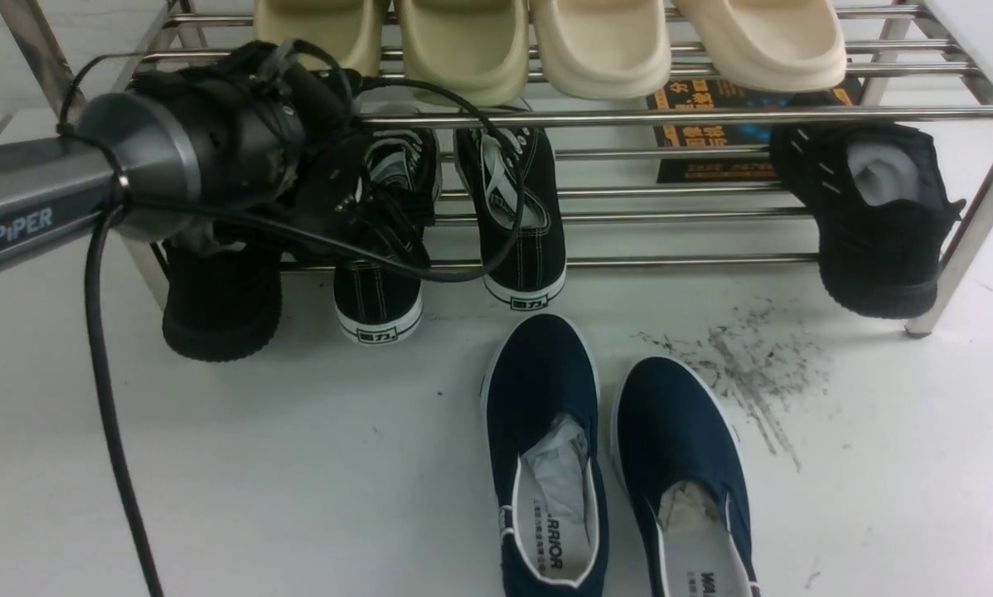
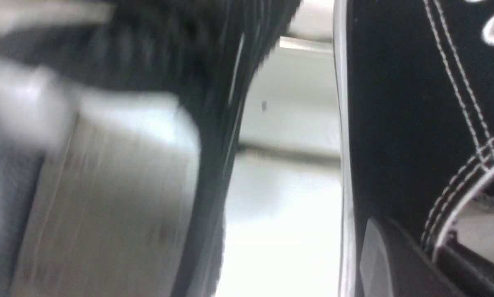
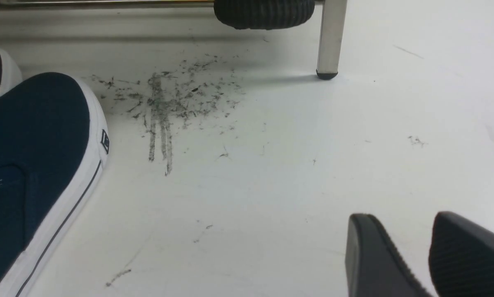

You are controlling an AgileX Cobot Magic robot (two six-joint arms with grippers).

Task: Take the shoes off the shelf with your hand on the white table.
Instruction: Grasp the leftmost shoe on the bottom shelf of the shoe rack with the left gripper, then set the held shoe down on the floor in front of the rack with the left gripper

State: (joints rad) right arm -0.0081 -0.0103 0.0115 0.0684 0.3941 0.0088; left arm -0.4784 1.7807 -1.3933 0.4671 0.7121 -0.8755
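Altogether, two navy slip-ons (image 1: pixel 544 390), four clogs (image 1: pixel 463 50)

Cannot see the heels of the cream rubber clogs (image 1: pixel 604 50) or navy canvas slip-ons (image 1: pixel 542 373) — cut off by the front view's top and bottom edges. Cannot see much of the left black canvas sneaker with white laces (image 1: pixel 376 294) or the leftmost all-black shoe (image 1: pixel 223 307), behind the grey cylindrical arm (image 1: pixel 32 199) and black cables (image 1: pixel 103 356). Cannot identify the blurred silvery block (image 2: pixel 107 206) — too smeared in the left wrist view.
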